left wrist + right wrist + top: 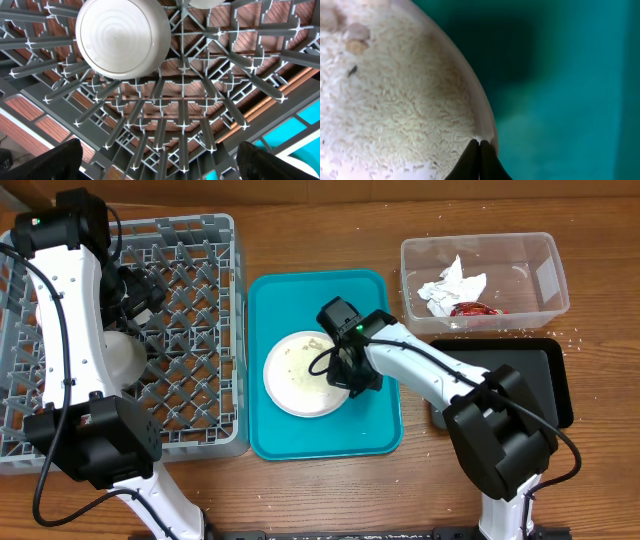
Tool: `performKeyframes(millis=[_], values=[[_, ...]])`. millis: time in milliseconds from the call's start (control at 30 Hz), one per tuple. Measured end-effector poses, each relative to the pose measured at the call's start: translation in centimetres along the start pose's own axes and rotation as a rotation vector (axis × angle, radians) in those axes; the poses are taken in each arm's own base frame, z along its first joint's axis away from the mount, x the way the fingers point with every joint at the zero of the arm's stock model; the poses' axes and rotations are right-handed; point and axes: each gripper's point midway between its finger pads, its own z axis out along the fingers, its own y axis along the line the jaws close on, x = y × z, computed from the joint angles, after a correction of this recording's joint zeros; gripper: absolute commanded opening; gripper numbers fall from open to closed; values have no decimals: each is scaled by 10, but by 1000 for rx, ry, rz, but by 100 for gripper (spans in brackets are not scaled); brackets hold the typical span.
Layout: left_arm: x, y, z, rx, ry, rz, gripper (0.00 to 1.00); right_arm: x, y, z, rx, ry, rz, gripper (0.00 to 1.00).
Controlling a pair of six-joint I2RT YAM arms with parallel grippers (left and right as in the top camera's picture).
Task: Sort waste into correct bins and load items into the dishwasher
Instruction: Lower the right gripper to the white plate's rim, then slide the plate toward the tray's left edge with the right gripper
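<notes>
Rice [395, 110] lies all over the white plate [300, 375]. The right hand [479, 144] is squeezed fully shut, with its tips right at the plate's edge. I cannot tell if the edge is nipped between them. The plate rests on the teal tray [375, 310], just under that hand. I think the job now is to lift the plate and tip the rice out. So the hand should get a firm hold, rise slowly, and keep the plate flat until it is over a bin. The left hand [160, 167] is wide open and holds nothing. A white bowl [122, 37] sits in the grey rack [210, 100] just ahead of it. Only the right hand's close-up shows the grains and the tips. Only the view from above shows the clear tub [540, 270] and black tray [545, 370], off to the right hand's outer side.
</notes>
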Motion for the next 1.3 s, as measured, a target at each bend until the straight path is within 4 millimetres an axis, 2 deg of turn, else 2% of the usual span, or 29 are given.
performKeyframes(millis=[133,300,400,500,567,600,700,733,767,900,933,1033,1100,1200,1300], values=[[0,0,0,0,0,0,100,-9,-27,-7,105,-18,57,4],[0,0,0,0,-1,0,100,-26,-42,-24,155,-45,93,4],[0,0,0,0,0,0,100,-31,-39,-39,153,-49,85,4],[0,0,0,0,0,0,100,-34,-19,-51,80,-42,20,7],[0,0,0,0,0,0,100,-31,2,-57,7,-29,-63,16],[0,0,0,0,0,0,100,-27,12,-59,-25,-23,-110,24],[0,0,0,0,0,0,100,-7,39,-60,-87,-5,-259,68],[0,0,0,0,0,0,100,0,48,-60,-101,-3,-309,76],[0,0,0,0,0,0,100,9,60,-60,-120,-9,-376,82],[0,0,0,0,0,0,100,38,100,-59,-177,-55,-566,91],[0,0,0,0,0,0,100,50,111,-58,-187,-71,-615,92],[0,0,0,0,0,0,100,69,125,-52,-183,-104,-697,92],[0,0,0,0,0,0,100,74,130,-48,-167,-126,-716,83],[0,0,0,0,0,0,100,70,129,-39,-125,-154,-695,76],[0,0,0,0,0,0,100,66,122,-16,-62,-142,-677,67]])
